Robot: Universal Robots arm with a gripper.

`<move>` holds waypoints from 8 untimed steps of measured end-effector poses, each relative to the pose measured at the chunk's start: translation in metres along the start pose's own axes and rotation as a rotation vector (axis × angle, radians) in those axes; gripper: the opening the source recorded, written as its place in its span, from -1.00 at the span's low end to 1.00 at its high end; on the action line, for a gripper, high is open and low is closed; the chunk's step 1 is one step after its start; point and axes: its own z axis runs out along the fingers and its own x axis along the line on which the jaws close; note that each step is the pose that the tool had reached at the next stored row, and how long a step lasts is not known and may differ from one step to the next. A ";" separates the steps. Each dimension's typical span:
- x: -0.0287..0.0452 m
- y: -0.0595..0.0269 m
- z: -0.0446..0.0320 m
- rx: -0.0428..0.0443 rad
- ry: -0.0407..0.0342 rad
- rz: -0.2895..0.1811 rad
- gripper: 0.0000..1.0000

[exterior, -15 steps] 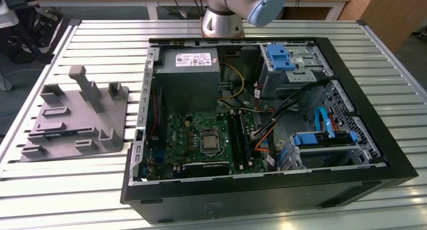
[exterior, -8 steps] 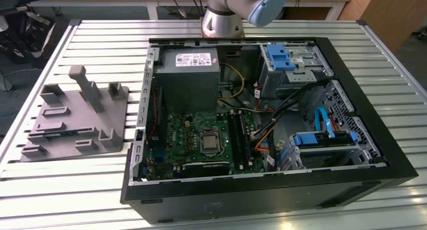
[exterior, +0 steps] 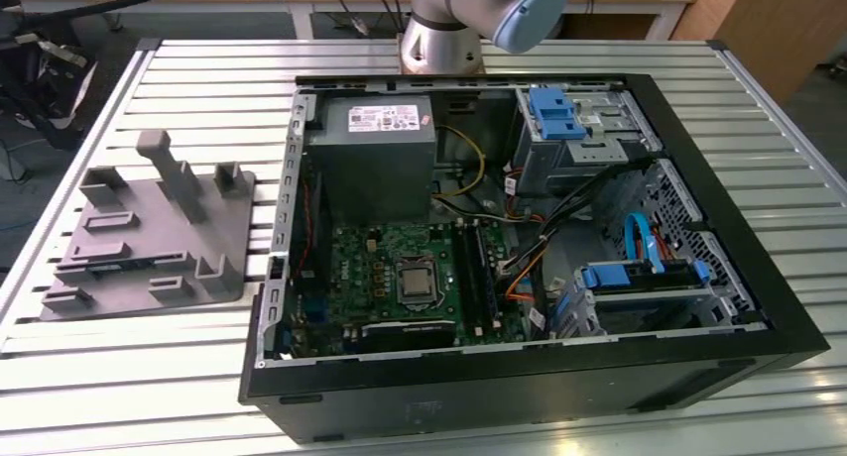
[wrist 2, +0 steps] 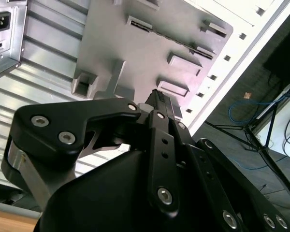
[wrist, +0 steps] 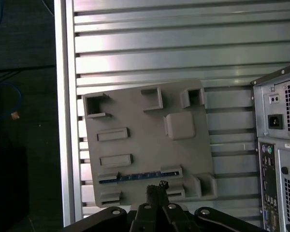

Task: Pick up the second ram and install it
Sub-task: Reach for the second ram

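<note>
- The pick-up is not yet under way. The second ram (wrist: 135, 177) is lying in its long slot on the grey holder block (wrist: 135, 111), beneath the jaws and just ahead of them, with nothing touching it.
- The gripper (wrist: 157, 189) is hanging above the holder block. As far as I can make out in both wrist views, its jaws are sitting drawn together with nothing between them.
- I am judging the whole job as still to do: the strip needs grasping, carrying across and seating.
- In the exterior view the same strip (exterior: 117, 267) is showing as a thin dark line low on the holder block (exterior: 225, 193), which is resting on the slatted metal table (exterior: 198, 69).
- The holder's other pockets and upright stands are looking bare; only that one slot is holding anything.
- The open computer case (exterior: 530, 387) is standing off to one side of the jaws, farther from them than the block.
- The case is holding the green motherboard (exterior: 371, 268), a grey power supply (exterior: 377, 154), blue drive brackets (exterior: 556, 114) and loose cables.
- The long black memory slots (exterior: 479, 268) are running beside the processor socket. I cannot tell whether one of them is already carrying a stick.
</note>
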 end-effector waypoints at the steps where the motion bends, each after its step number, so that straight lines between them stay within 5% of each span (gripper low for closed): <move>1: 0.0003 -0.0007 0.0015 0.0000 0.0000 0.000 -0.80; 8: 0.0015 -0.0032 0.0113 0.0001 0.0001 0.000 -0.80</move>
